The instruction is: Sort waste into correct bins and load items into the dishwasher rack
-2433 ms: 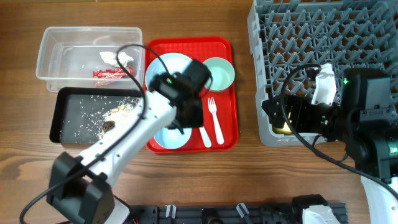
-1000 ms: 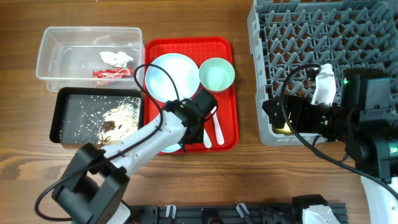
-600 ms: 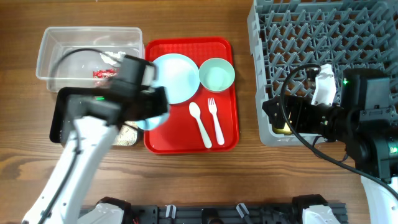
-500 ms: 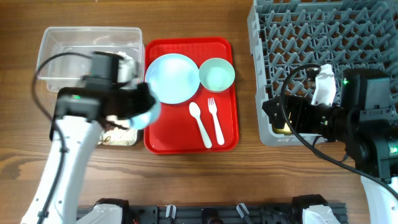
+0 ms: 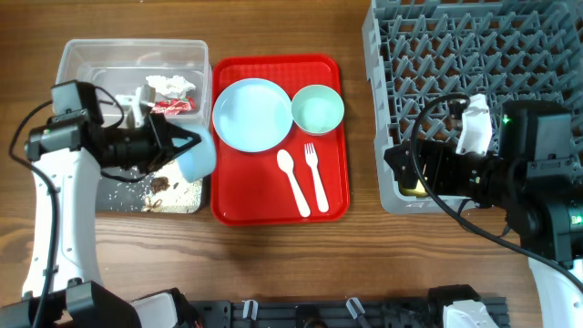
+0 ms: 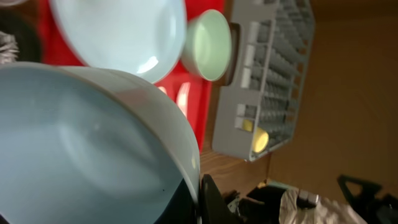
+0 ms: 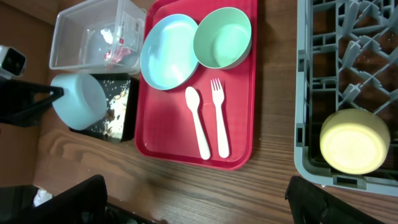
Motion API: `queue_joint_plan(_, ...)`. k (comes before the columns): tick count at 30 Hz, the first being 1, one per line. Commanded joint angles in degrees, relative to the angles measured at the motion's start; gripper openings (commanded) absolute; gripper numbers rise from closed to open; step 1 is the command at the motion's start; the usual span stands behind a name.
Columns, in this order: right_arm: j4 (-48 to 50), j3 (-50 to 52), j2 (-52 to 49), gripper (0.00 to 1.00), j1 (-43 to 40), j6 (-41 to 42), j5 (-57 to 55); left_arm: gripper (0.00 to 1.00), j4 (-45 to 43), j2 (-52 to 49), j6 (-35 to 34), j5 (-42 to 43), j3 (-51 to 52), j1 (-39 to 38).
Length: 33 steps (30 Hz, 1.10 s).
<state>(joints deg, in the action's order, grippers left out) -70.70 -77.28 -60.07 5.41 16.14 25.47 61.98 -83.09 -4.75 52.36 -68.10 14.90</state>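
My left gripper [image 5: 178,148] is shut on the rim of the small pale blue bowl [image 5: 199,157], holding it tipped on its side over the black tray [image 5: 118,196], which holds food scraps [image 5: 178,189]. The bowl fills the lower left of the left wrist view [image 6: 93,143]. The clear tub [image 5: 137,44] holds tissue [image 5: 171,85] and the wrapper [image 5: 173,106]. The blue plate [image 5: 248,114], green bowl [image 5: 318,108], spoon [image 5: 292,180] and fork [image 5: 316,175] lie on the red tray. My right gripper [image 7: 199,205] is open and empty beside the rack [image 5: 474,55]. The yellow-green cup [image 7: 353,142] sits in the rack's near corner.
The red tray [image 5: 332,205] lies between the bins and the rack. Bare wooden table runs along the front edge. The left arm stretches along the table's left side, across the black tray.
The left arm lifted the small blue bowl off the red tray's front left, carried it left over the black tray and tipped it. The right arm has not moved.
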Motion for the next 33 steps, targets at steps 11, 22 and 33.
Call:
queue_joint_plan(11, 0.11, 0.13, -0.09, 0.95, -0.13, -0.96, -0.39, 0.04, -3.98, 0.63, -10.05, -21.99, -0.04, -21.94)
queue_joint_plan(22, 0.11, 0.13, -0.09, 0.95, -0.13, -1.01, -0.42, 0.04, -7.23, -6.08, -26.18, -48.74, 2.89, -43.78)
queue_joint_plan(33, 0.11, 0.13, -0.11, 0.96, -0.13, -2.49, -0.42, 0.19, -10.60, -14.69, -27.71, -52.65, 3.39, -46.66)
